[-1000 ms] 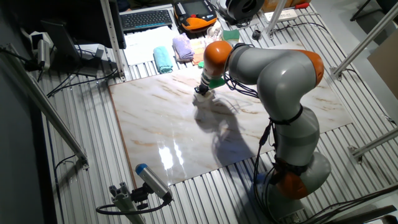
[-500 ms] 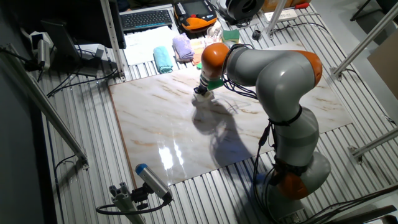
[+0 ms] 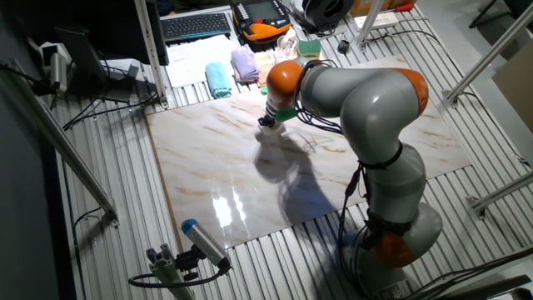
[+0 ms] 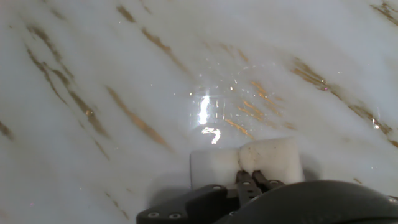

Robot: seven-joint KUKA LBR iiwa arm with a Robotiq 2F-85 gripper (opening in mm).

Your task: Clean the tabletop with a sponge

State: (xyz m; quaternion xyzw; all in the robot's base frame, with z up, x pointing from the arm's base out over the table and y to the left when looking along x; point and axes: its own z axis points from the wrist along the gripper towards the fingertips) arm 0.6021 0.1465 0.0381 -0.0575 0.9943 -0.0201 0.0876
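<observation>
The tabletop [image 3: 208, 158] is a glossy white marble-look slab with tan veins; it fills the hand view [image 4: 124, 93]. My gripper [image 3: 267, 124] is low over its far middle part. In the hand view the gripper [image 4: 252, 180] is shut on the sponge [image 4: 245, 165], a small cream block pinched at its middle so it bulges on both sides. The sponge rests against the slab. In the fixed view the sponge is barely visible under the hand.
Behind the slab lie a teal cloth [image 3: 219, 80], a lilac cloth [image 3: 244, 62] and a green-and-yellow sponge [image 3: 309, 47]. A keyboard [image 3: 197, 25] sits further back. Ribbed grey metal [image 3: 108, 167] surrounds the slab. A blue-tipped device is mounted on a post at the front left.
The gripper with the sponge has slid slightly left and toward the front across the slab. Nothing else has moved.
</observation>
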